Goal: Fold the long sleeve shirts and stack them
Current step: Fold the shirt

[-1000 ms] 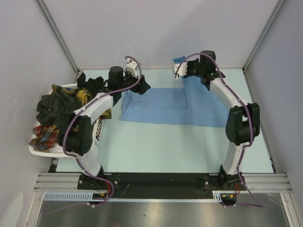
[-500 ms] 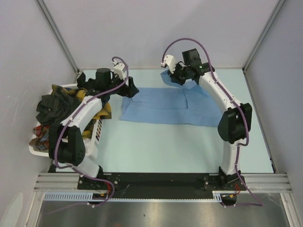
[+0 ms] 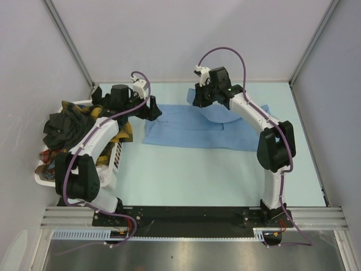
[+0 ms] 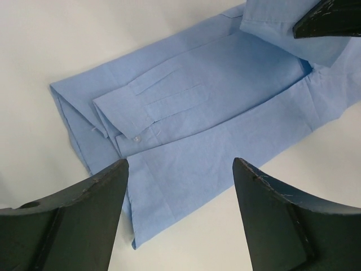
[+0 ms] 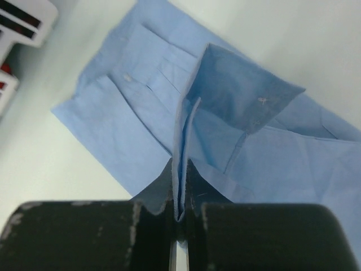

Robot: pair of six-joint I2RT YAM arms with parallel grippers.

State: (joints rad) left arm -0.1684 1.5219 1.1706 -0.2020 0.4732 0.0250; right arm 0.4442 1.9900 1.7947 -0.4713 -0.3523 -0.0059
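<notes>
We take this for a robotics lab cell. Plain grey panels (image 3: 180, 34) on aluminium posts (image 3: 68, 39) wall in a pale table (image 3: 186, 175) at nine, twelve and three o'clock. At six o'clock the left arm (image 3: 101, 132) and right arm (image 3: 256, 113), trailing purple cables (image 3: 223, 49), are bolted to a black plate (image 3: 192, 214) on an extruded rail (image 3: 316, 215). A white slatted basket (image 3: 117, 153) stands at nine o'clock and a light blue shirt (image 3: 192, 132) lies mid-table.
</notes>
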